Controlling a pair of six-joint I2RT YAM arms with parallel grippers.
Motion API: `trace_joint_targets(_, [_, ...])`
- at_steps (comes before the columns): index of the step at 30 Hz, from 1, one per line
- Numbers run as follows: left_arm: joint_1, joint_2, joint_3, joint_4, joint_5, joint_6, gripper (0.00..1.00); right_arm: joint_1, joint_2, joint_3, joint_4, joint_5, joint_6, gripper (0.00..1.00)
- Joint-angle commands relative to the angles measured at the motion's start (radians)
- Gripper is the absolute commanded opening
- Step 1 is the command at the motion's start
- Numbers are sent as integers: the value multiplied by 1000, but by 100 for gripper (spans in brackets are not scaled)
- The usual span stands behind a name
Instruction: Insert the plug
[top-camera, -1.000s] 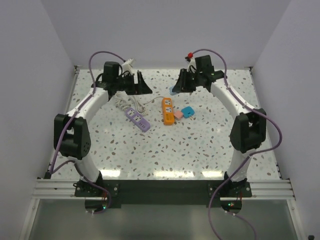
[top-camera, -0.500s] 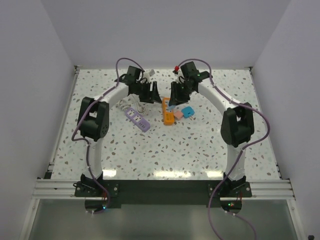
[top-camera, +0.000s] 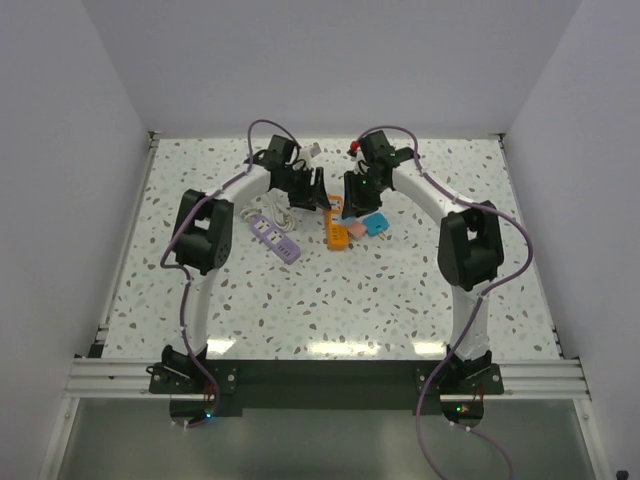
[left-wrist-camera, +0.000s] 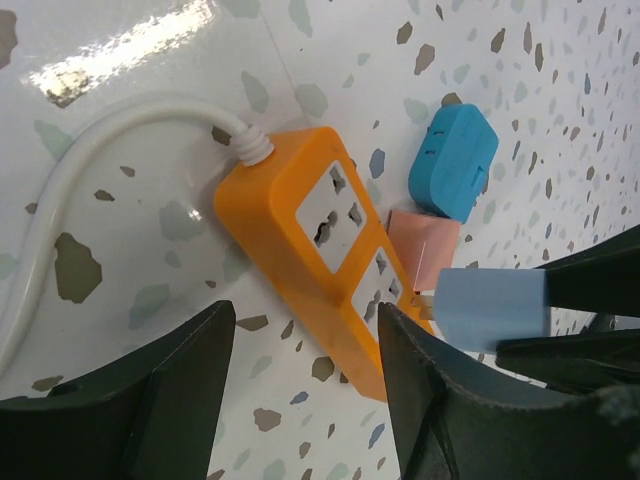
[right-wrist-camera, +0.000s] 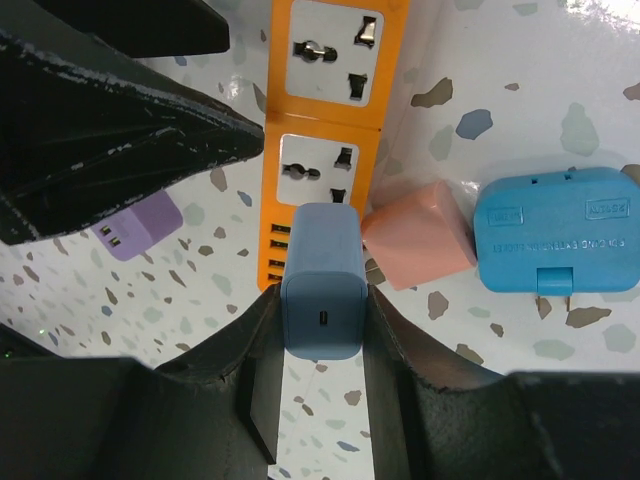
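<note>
Blue plug (right-wrist-camera: 322, 262) is pinched between the fingers of the right gripper (right-wrist-camera: 322, 305), its prongs close above the orange power strip (right-wrist-camera: 325, 120) and seemingly not yet in a socket. The left gripper (left-wrist-camera: 300, 395) is spread wide and empty at the strip's cord end. Alignment looks near; insertion is left.
</note>
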Motion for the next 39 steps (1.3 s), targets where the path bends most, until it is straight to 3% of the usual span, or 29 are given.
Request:
trace_joint_targets(1, [-13, 18, 61, -14, 1, 14, 64, 0, 13, 21, -1, 30, 17, 0])
trace_joint_targets(8, [-27, 43, 68, -48, -17, 33, 63, 2, 36, 21, 16, 39, 13, 0])
trace_joint_targets(21, [-30, 75, 76, -85, -36, 43, 50, 2, 52, 75, 19, 39, 12, 0])
trace_joint_targets(39, [-30, 81, 85, -91, -27, 43, 46, 43, 101, 147, -72, 78, -24, 0])
